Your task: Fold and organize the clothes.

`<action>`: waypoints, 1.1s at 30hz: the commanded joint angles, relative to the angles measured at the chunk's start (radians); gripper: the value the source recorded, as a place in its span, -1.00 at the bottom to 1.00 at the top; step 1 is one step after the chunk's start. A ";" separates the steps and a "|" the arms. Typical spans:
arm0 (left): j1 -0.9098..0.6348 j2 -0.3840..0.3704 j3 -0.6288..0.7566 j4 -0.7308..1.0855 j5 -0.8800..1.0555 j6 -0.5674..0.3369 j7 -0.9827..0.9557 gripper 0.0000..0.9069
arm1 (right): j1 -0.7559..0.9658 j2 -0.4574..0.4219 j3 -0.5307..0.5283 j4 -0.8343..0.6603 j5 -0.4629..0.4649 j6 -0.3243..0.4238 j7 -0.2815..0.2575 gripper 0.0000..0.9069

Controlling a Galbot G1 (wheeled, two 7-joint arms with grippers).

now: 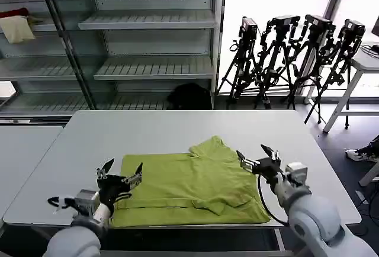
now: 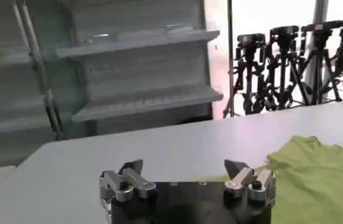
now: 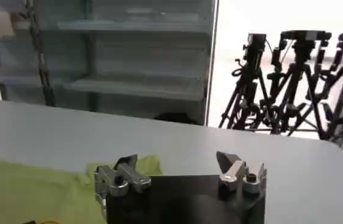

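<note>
The clothes, one lime-green T-shirt point(image 1: 195, 183), lie partly folded and fairly flat on the grey table point(image 1: 154, 129), near its front edge, with a sleeve pointing to the back. My left gripper point(image 1: 123, 169) hovers open over the shirt's left edge, holding nothing. At the shirt's right edge my right gripper point(image 1: 257, 153) also stands open and empty. In the left wrist view the shirt point(image 2: 317, 176) lies beyond that gripper point(image 2: 183, 168). The right wrist view has the shirt point(image 3: 31, 189) beside the open gripper point(image 3: 174, 163).
Grey metal shelving point(image 1: 148, 20) stands behind the table, with a cream and red cloth point(image 1: 18, 26) on a high shelf. Several black tripods point(image 1: 296, 61) stand at the back right. A second table point(image 1: 23, 144) adjoins on the left.
</note>
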 commanded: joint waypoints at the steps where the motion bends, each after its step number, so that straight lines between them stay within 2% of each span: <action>1: -0.173 -0.006 0.000 0.213 -0.080 0.030 0.176 1.00 | 0.312 0.080 -0.185 -0.296 -0.010 0.000 -0.102 1.00; 3: -0.183 -0.006 0.012 0.255 -0.080 0.029 0.195 1.00 | 0.335 0.095 -0.216 -0.336 -0.019 -0.002 -0.109 1.00; 8: -0.226 -0.012 0.039 0.342 -0.077 0.030 0.221 1.00 | 0.369 0.118 -0.275 -0.429 -0.054 -0.002 -0.170 1.00; 12: -0.268 -0.014 0.054 0.407 -0.077 0.031 0.226 1.00 | 0.394 0.154 -0.271 -0.526 -0.063 -0.002 -0.196 1.00; 18: -0.319 -0.035 0.051 0.491 -0.081 0.030 0.224 1.00 | 0.368 0.161 -0.257 -0.554 -0.109 -0.001 -0.226 1.00; 28: -0.331 -0.052 0.055 0.538 -0.083 0.030 0.239 1.00 | 0.354 0.171 -0.247 -0.556 -0.122 0.000 -0.249 1.00; 29: -0.329 -0.052 0.055 0.536 -0.082 0.030 0.245 0.60 | 0.352 0.173 -0.246 -0.557 -0.128 0.000 -0.251 1.00; 31: -0.323 -0.049 0.053 0.530 -0.079 0.030 0.250 0.40 | 0.346 0.175 -0.246 -0.557 -0.135 0.000 -0.251 1.00; 33: -0.315 -0.048 0.048 0.523 -0.080 0.030 0.251 0.00 | 0.337 0.175 -0.245 -0.553 -0.136 0.000 -0.252 0.93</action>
